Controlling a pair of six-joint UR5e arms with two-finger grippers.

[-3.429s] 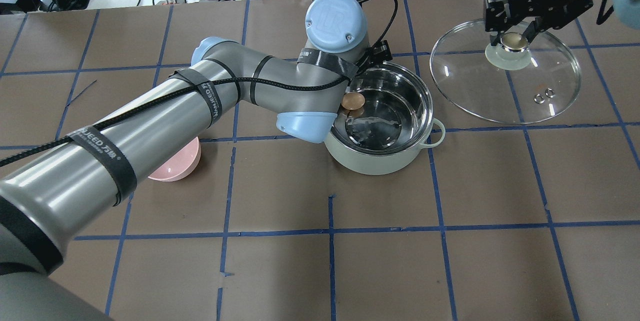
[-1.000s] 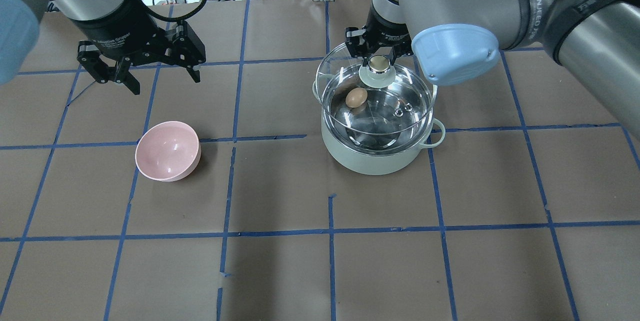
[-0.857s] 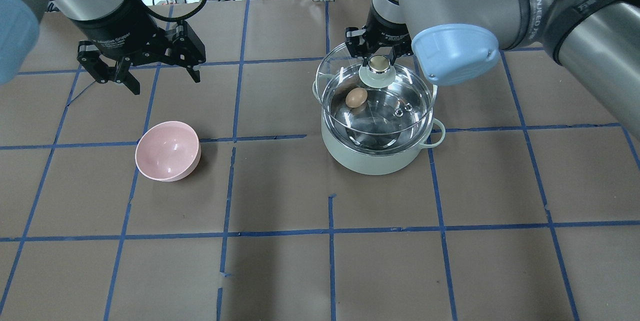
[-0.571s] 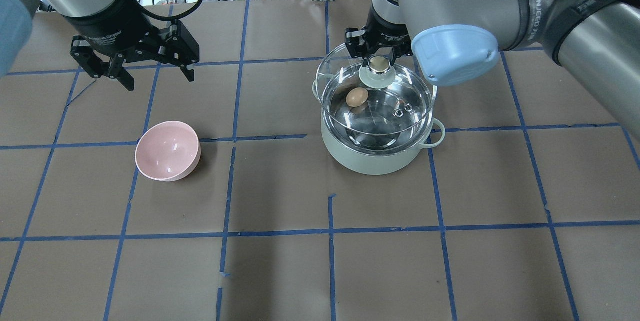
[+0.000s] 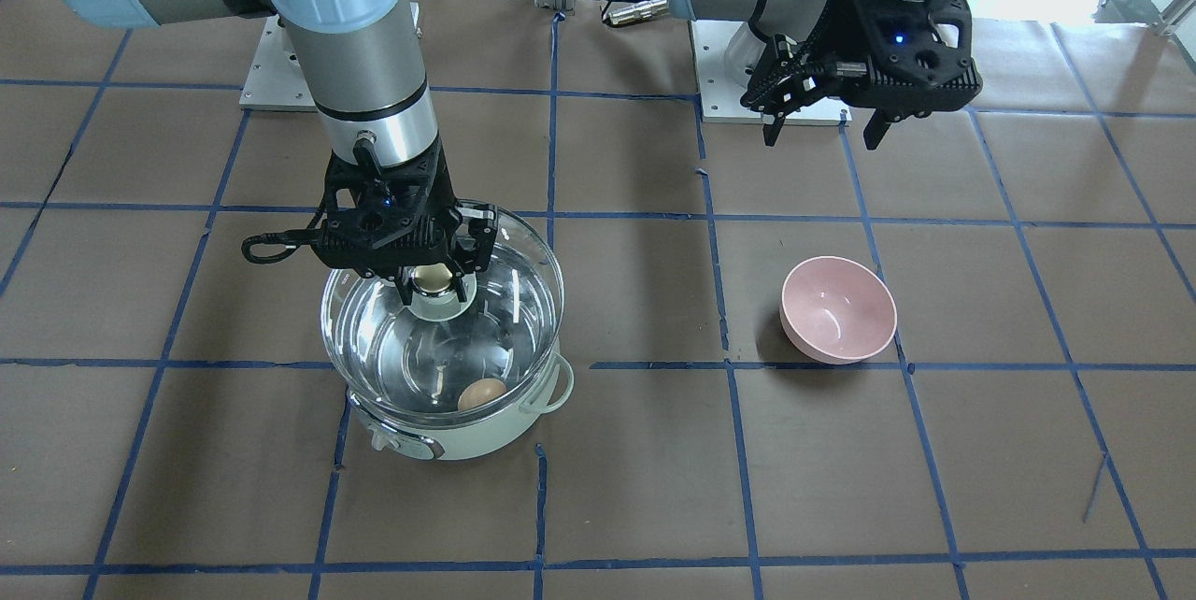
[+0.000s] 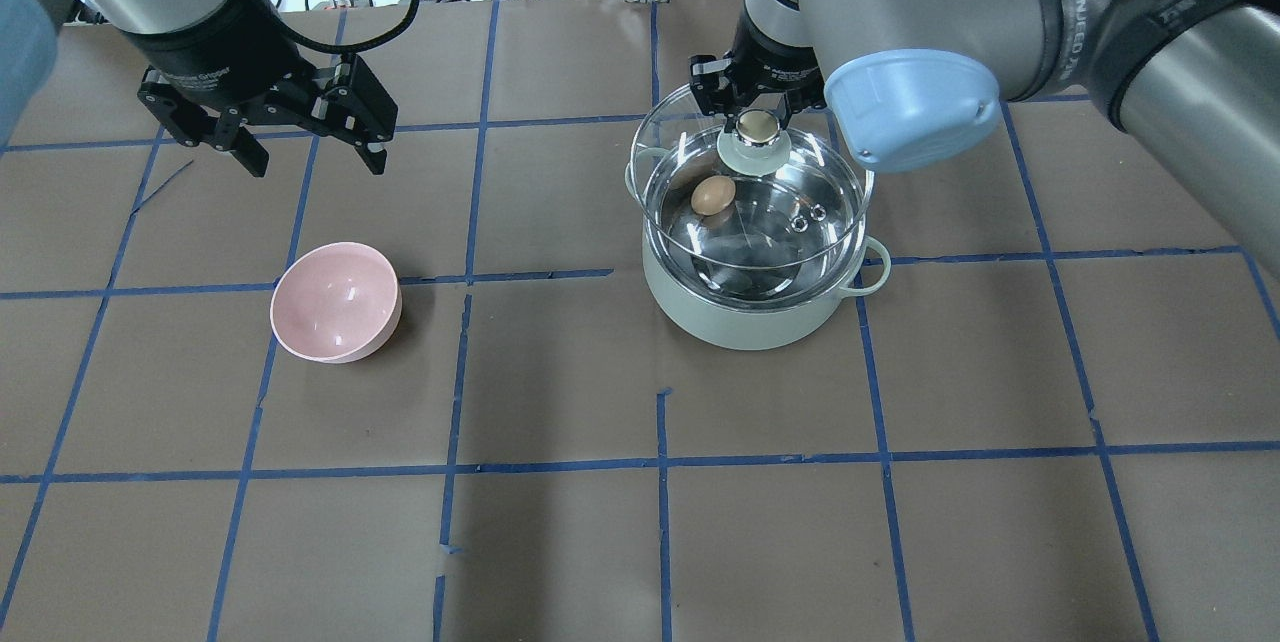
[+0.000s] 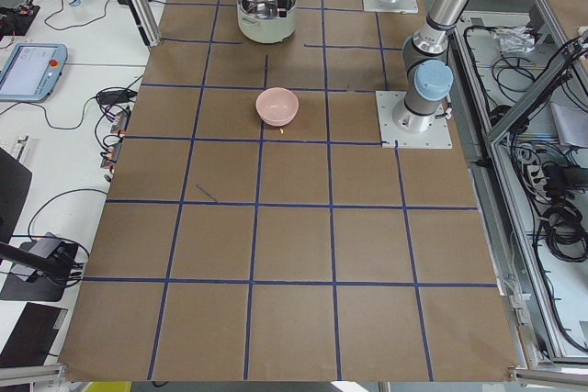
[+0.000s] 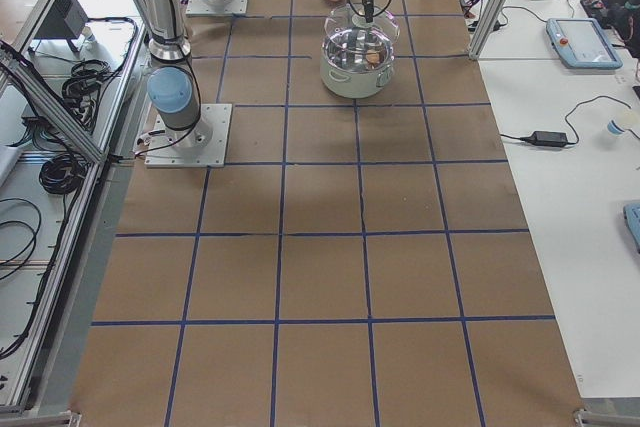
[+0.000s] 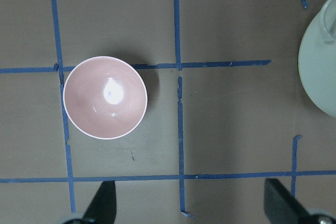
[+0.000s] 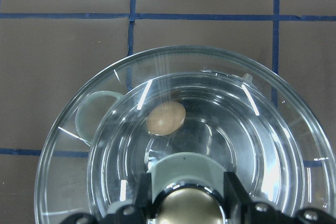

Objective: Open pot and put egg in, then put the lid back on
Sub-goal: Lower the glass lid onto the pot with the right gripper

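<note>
1. The right gripper (image 6: pixel 757 119) was clamped narrow on the shiny metallic knob (image 6: pixel 758 128) of the large clear glass dome lid (image 6: pixel 792 190). It held the lid over the round pale mint-green electric pot (image 6: pixel 750 324).
2. The small brown-tan oval egg (image 6: pixel 713 195) lay inside the pot on the steel floor, close to the wall, plain to see through the glass.
3. From where I stood, the lid's glass rim looked off-centre from the pot's rim and not seated, though I could not be sure of the gap.
4. Released like that, the lid could land on one edge, sit tilted or slide off.
5. The smooth, rounded knob might slip between the fingers if the lid were pressed down crooked.
6. A sideways correction with the rims touching could shove the pot and set the egg rolling.
7. The left gripper (image 6: pixel 313 160) hung wide open and empty above the brown table (image 6: pixel 600 542), beyond the small pink bowl (image 6: pixel 335 302) and well apart from the pot.
</note>
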